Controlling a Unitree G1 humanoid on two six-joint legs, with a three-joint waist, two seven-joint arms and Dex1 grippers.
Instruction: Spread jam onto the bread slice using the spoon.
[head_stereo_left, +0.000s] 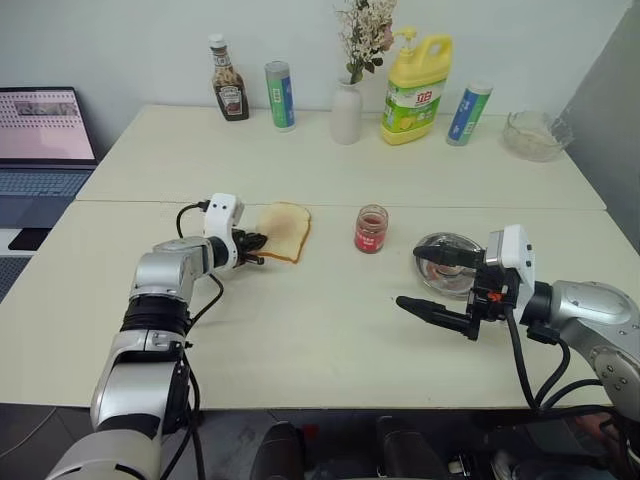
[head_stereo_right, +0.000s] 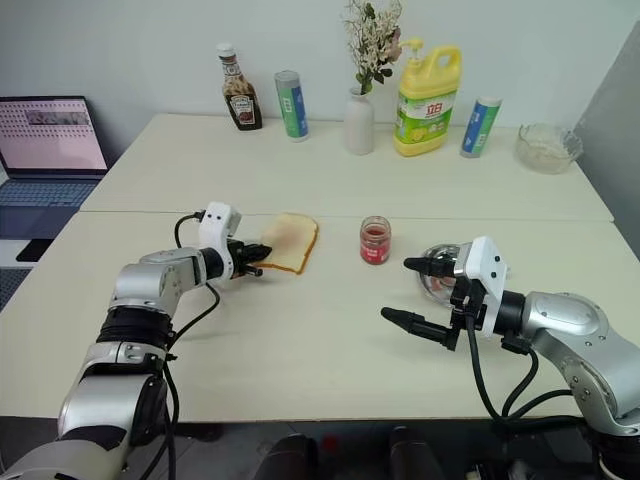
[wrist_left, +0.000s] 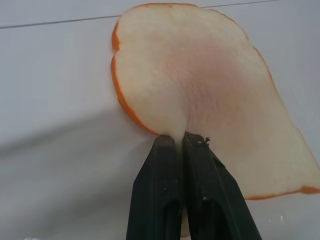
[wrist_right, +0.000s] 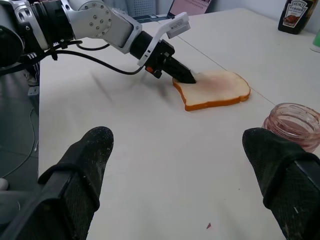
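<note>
Left gripper (head_stereo_left: 258, 249) closed on the near-left edge of the bread (head_stereo_left: 284, 231), both black fingers (wrist_left: 165, 170) pressed together at the crust, tips touching the tan face. Bread flat on the table (head_stereo_left: 320, 330), left of the jam jar (head_stereo_left: 371, 229), a faint pinkish tint across its middle. Jar upright and lidless, red jam inside, well apart from the bread and near a round steel dish (head_stereo_left: 446, 262) on its right. Right gripper (head_stereo_right: 418, 292) wide open and empty, one finger above the dish rim, the other lower and nearer the table's front edge; both point toward the jar. From the right wrist, the two spread fingers (wrist_right: 80, 170) frame the table, with the jar just beside the one on that side and the bread beyond, the left gripper's tips resting on its corner. Spoon: cannot tell where; something shiny lies in the dish, too unclear to name.

Behind the jar, along the table's far edge: ketchup bottle (head_stereo_left: 229, 80), a green-and-blue can (head_stereo_left: 280, 95), a white vase (head_stereo_left: 346, 112) with dried flowers, a yellow detergent jug (head_stereo_left: 416, 88), a second blue-and-green tube (head_stereo_left: 468, 114), and a glass bowl (head_stereo_left: 535, 134) at the far right. Laptop (head_stereo_left: 42, 140) open, far left of the jar, off the table.
</note>
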